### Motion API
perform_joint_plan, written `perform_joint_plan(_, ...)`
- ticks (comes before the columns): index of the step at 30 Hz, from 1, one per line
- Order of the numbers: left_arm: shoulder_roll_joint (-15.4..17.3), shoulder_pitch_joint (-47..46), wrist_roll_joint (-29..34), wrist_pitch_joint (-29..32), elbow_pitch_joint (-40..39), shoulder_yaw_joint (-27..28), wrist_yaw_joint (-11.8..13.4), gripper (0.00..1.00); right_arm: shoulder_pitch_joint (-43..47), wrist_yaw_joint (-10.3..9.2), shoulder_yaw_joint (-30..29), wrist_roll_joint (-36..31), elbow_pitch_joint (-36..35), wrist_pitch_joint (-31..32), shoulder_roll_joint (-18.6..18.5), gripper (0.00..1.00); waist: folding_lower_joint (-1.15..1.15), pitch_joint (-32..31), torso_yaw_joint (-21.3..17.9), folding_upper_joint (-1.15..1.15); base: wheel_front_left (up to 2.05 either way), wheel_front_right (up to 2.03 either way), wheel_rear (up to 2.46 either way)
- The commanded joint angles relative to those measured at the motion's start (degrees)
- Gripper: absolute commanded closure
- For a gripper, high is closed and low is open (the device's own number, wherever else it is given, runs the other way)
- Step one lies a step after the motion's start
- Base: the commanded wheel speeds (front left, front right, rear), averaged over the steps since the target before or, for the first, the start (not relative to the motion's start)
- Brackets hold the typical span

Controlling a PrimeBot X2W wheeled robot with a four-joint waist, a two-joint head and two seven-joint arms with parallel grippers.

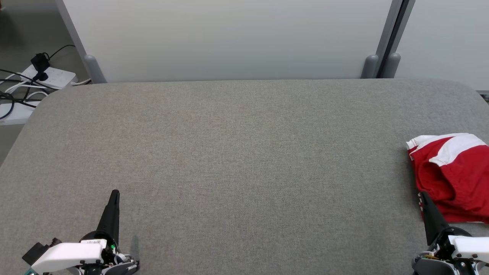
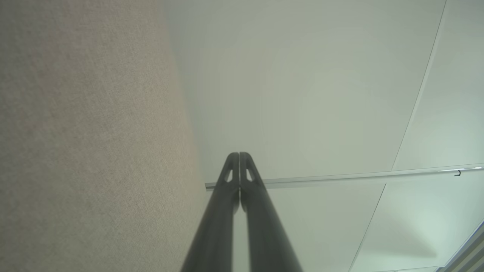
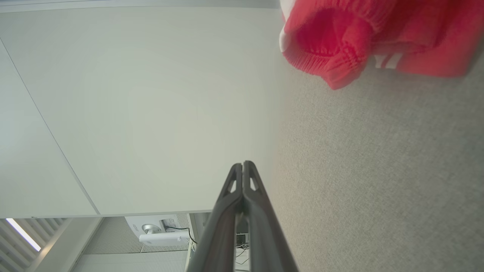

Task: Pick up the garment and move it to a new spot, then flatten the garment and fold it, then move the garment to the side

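The left gripper (image 1: 114,195), fingers pressed together on nothing, rests at the near left. The right gripper (image 1: 424,196), likewise closed and empty, sits at the near right, its tip just short of the garment (image 1: 454,175). That red-and-white garment lies crumpled at the right edge of the table (image 1: 244,152), so the right arm looks best placed to pick it up. The table's broad grey middle probably serves for flattening. Beyond stands a pale partition (image 1: 229,38).

The left gripper (image 1: 114,194) is showing long, dark, tapering fingers (image 1: 109,217), a round black base (image 1: 91,236) and a white casing (image 1: 68,254) wearing a small printed label (image 1: 93,241); the right gripper (image 1: 423,196) is showing the same dark and white.
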Motion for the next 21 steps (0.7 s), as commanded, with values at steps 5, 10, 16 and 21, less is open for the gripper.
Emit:
perform_joint_plan(5, 0.6, -3.2, -0.2, 0.2, -1.3, 2.0, -0.5, 1.0, -2.8, 0.09, 1.2, 0.3, -1.5, 0.7, -1.1, 1.0, 0.0, 0.0, 0.0, 0.0, 0.0, 0.0, 0.0)
perform_joint_plan(10, 0.5, -3.2, -0.2, 0.2, -1.3, 2.0, -0.5, 1.0, -2.8, 0.09, 1.1, 0.2, -1.5, 0.7, -1.1, 1.0, 0.0, 0.0, 0.0, 0.0, 0.0, 0.0, 0.0)
perform_joint_plan(16, 0.5, -3.2, -0.2, 0.3, -1.3, 2.1, -0.5, 1.0, -2.8, 0.09, 1.0, 0.1, -1.5, 0.8, -1.0, 1.0, 0.0, 0.0, 0.0, 0.0, 0.0, 0.0, 0.0)
perform_joint_plan(21, 0.5, -3.2, -0.1, 0.3, -1.3, 2.1, -0.5, 1.0, -2.8, 0.09, 0.9, 0.1, -1.5, 0.8, -0.9, 1.0, 0.0, 0.0, 0.0, 0.0, 0.0, 0.0, 0.0)
